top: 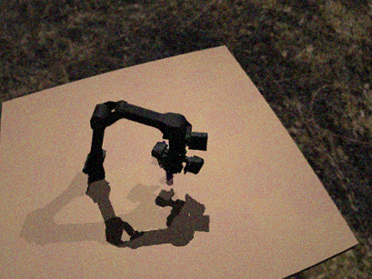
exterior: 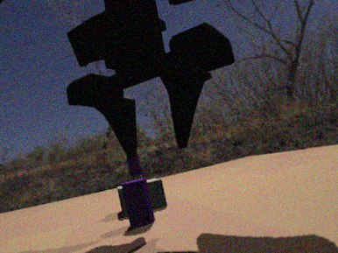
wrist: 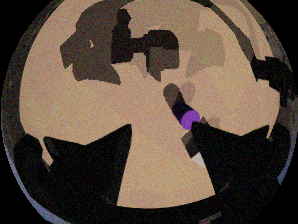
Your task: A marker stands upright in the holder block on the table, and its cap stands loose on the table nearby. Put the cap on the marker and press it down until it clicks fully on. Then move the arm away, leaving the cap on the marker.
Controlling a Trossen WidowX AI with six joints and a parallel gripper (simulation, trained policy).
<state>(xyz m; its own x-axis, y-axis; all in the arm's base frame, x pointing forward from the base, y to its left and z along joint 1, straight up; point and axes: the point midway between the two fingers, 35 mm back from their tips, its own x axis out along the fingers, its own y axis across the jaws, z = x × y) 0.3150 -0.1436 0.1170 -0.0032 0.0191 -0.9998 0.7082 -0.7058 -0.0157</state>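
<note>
The purple marker point(exterior: 135, 166) stands upright at the dark, white-topped holder block point(exterior: 157, 196) point(wrist: 198, 159), its purple cap point(exterior: 139, 204) point(wrist: 190, 120) upright nearby
</note>
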